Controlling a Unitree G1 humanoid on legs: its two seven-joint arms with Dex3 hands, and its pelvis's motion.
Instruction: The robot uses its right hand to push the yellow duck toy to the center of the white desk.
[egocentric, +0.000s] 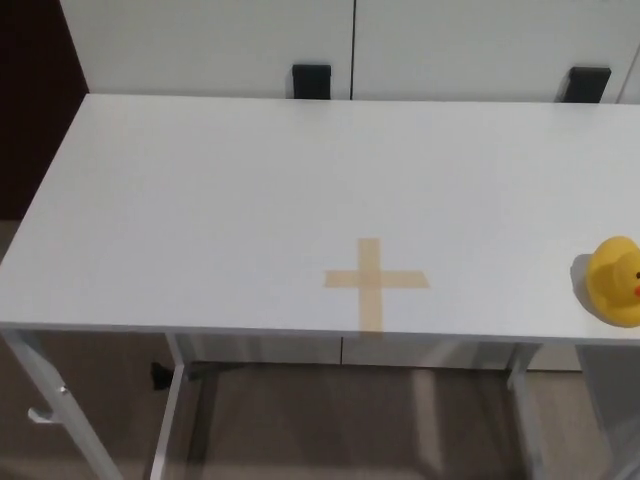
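A yellow duck toy (614, 281) stands on the white desk (220, 200) at its right end, close to the front edge and partly cut off by the picture's right border. Its orange beak points right. A tan tape cross (374, 281) marks the desk near the front edge, well to the left of the duck. Neither of my hands shows in the head view.
Behind the desk runs a white wall panel with two black brackets (311, 81) (588, 84). The desk's white legs and a crossbar (180, 400) stand over a wooden floor below the front edge. A dark surface lies at the far left.
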